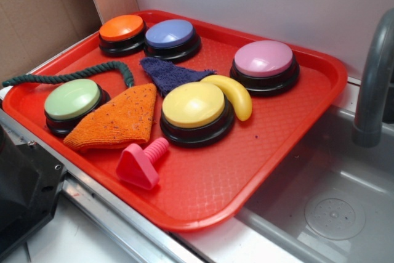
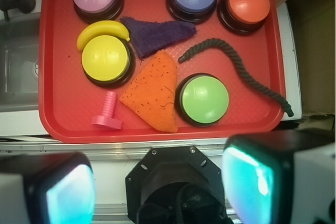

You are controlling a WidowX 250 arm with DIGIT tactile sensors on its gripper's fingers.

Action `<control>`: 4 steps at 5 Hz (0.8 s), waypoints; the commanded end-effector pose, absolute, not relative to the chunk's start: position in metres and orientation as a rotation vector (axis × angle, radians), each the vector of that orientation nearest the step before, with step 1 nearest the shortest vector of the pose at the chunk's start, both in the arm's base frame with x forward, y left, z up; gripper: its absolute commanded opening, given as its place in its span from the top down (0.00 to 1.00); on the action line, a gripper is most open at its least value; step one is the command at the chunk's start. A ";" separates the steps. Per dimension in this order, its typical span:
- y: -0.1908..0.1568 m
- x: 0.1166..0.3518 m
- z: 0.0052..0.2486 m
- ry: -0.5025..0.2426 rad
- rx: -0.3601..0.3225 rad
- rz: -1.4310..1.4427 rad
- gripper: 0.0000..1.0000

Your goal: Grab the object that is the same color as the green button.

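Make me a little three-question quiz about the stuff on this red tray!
1. True or false: the banana touches the yellow button.
2. Which thing hangs over the edge of the tray? A) orange cloth B) green rope C) pink bolt
3. Fill in: the gripper is ____, holding nothing.

Key: 1 true; 2 B; 3 open.
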State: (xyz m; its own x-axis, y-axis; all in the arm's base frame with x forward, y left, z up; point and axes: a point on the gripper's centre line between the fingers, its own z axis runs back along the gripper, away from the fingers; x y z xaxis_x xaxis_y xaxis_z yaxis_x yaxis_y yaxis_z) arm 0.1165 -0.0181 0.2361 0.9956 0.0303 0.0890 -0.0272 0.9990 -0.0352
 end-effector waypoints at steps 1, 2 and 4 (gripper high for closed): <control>-0.018 0.117 0.236 -0.090 -0.034 0.029 0.00; -0.004 0.134 0.214 -0.105 -0.013 0.034 0.00; 0.040 0.163 0.165 -0.094 0.023 0.065 0.00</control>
State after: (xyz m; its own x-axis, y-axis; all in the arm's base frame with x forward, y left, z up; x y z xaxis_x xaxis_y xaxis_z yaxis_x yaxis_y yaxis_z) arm 0.1607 0.0378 0.1597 0.9954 0.0645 0.0704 -0.0658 0.9977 0.0161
